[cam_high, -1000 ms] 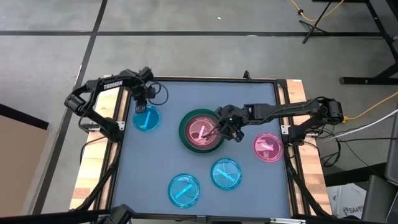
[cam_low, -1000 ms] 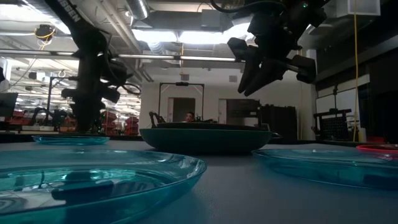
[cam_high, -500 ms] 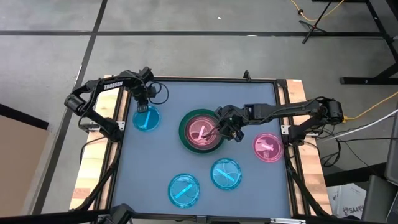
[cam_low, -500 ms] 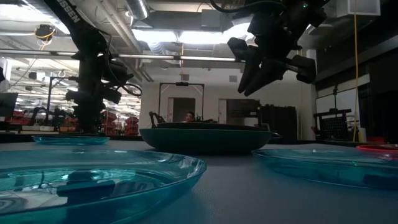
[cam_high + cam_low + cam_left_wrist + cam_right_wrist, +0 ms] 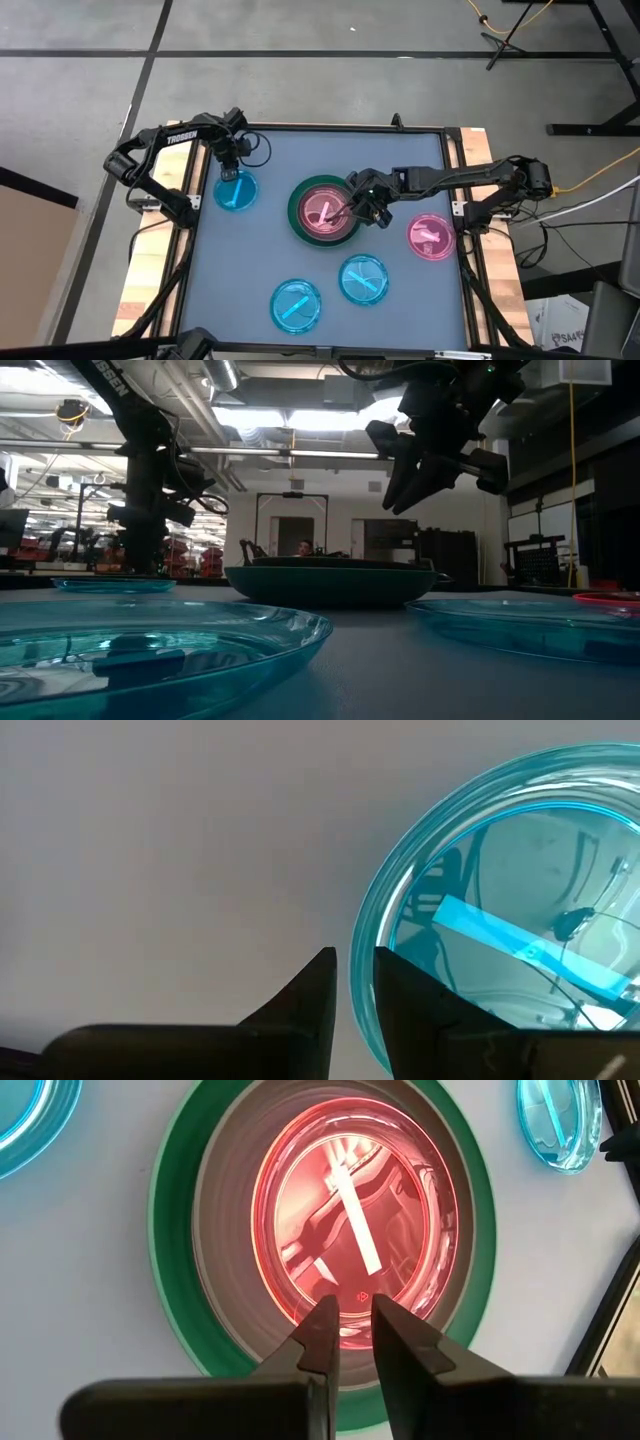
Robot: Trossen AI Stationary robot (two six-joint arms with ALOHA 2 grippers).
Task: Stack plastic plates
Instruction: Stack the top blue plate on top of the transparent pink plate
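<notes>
A stack stands mid-table: a dark green plate [image 5: 296, 210] at the bottom, a grey plate [image 5: 215, 1230] in it and a translucent pink plate [image 5: 350, 1210] on top. My right gripper [image 5: 353, 1305] hangs above the stack's right side, fingers a narrow gap apart and empty. A cyan plate [image 5: 236, 191] lies far left. My left gripper [image 5: 354, 960] points down at its far rim [image 5: 372, 935], fingers a narrow gap apart. Another pink plate [image 5: 431, 237] lies right, and two cyan plates [image 5: 363, 279] [image 5: 296, 305] lie near the front. My left gripper stands low over the cyan plate's far rim [image 5: 372, 935], one finger over the table outside it and one over the rim. I cannot tell whether a finger touches the plate, which lies flat on the table.
The table's raised frame [image 5: 452, 170] runs close to both arms' bases. Open table surface lies between the stack and the far edge, and at the near left corner.
My left gripper has kept still over the cyan plate's far rim. My right gripper has kept still above the stack.
</notes>
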